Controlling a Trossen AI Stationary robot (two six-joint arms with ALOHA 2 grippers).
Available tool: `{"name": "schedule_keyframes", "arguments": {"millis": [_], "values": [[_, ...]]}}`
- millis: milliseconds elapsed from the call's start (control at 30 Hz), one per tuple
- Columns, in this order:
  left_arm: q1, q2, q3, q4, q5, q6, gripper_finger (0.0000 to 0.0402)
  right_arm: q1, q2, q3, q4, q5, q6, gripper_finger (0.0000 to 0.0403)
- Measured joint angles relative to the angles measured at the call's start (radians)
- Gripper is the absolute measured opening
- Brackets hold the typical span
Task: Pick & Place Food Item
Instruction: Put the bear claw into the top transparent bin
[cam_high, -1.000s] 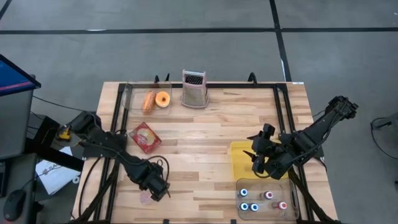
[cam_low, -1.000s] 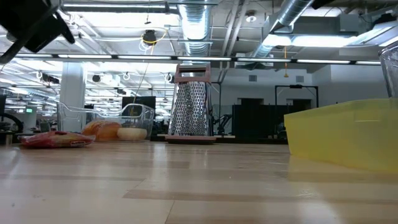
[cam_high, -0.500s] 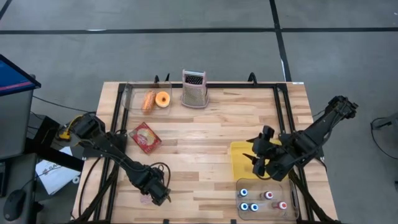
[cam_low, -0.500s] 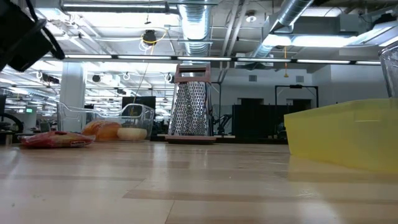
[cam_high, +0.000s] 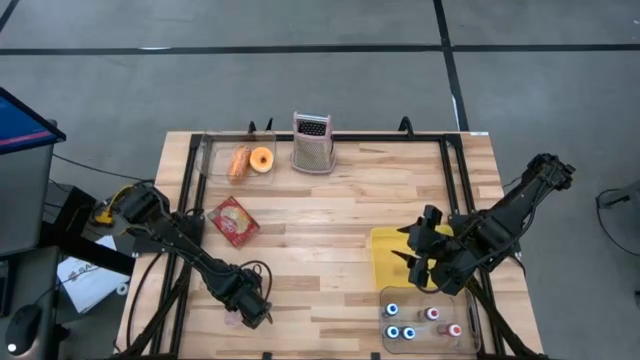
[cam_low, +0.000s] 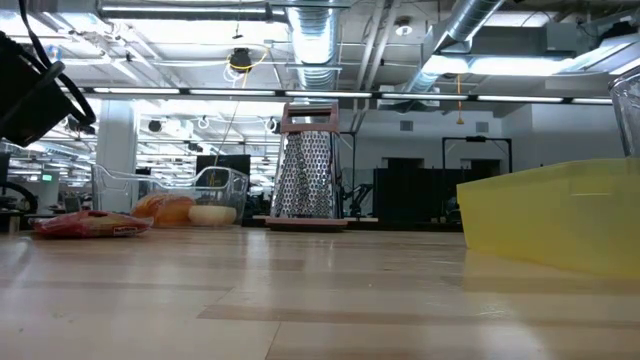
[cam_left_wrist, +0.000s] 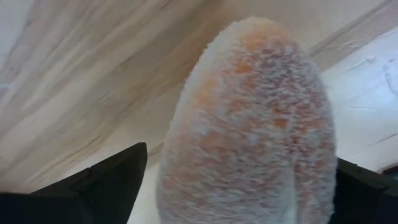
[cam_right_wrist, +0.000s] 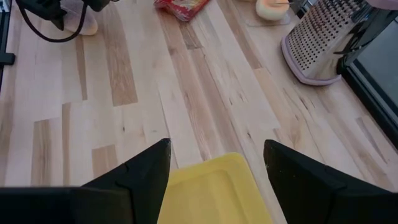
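A sugar-dusted, pinkish-orange pastry (cam_left_wrist: 249, 118) lies on the wood table near its near-left corner (cam_high: 235, 319). My left gripper (cam_high: 247, 311) is open and low over it, with one dark finger (cam_left_wrist: 106, 183) on each side of it in the left wrist view. The right wrist view shows the same pastry (cam_right_wrist: 87, 25) far off, beside the left arm. My right gripper (cam_high: 415, 262) is open and hovers over the yellow tray (cam_high: 392, 250), touching nothing. My left gripper comes at the pastry from above, its fingers standing on either side of it. The pastry lies on the table. I cannot tell whether either finger touches it.
A red food packet (cam_high: 235, 220) lies left of centre. A clear bin with orange foods (cam_high: 250, 161) and a metal grater (cam_high: 312, 143) stand at the far edge. A clear tray of small bottles (cam_high: 425, 320) sits at the near right. Bare wood lies between.
My left gripper has sunk a little, toward the near edge and the pastry, which has stayed in place. My right gripper has drifted slightly toward the table's near-right corner, staying open.
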Motion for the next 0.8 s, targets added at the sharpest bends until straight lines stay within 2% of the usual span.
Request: {"name": "schedule_keyframes", "arguments": {"millis": [467,667,800], "values": [[0.026,-0.002,0.0,0.035,-0.047,0.05,0.0264,0.0,0.0,0.0,0.0,0.004,0.0,0.0249],[0.137,-0.036,0.0,0.061,-0.155,0.185,0.0268,0.0,0.0,0.0,-0.001,0.002,-0.006,0.0249],[0.276,-0.09,0.0,0.085,-0.234,0.356,0.0277,0.0,0.0,0.001,-0.011,-0.004,-0.009,0.0249]]}}
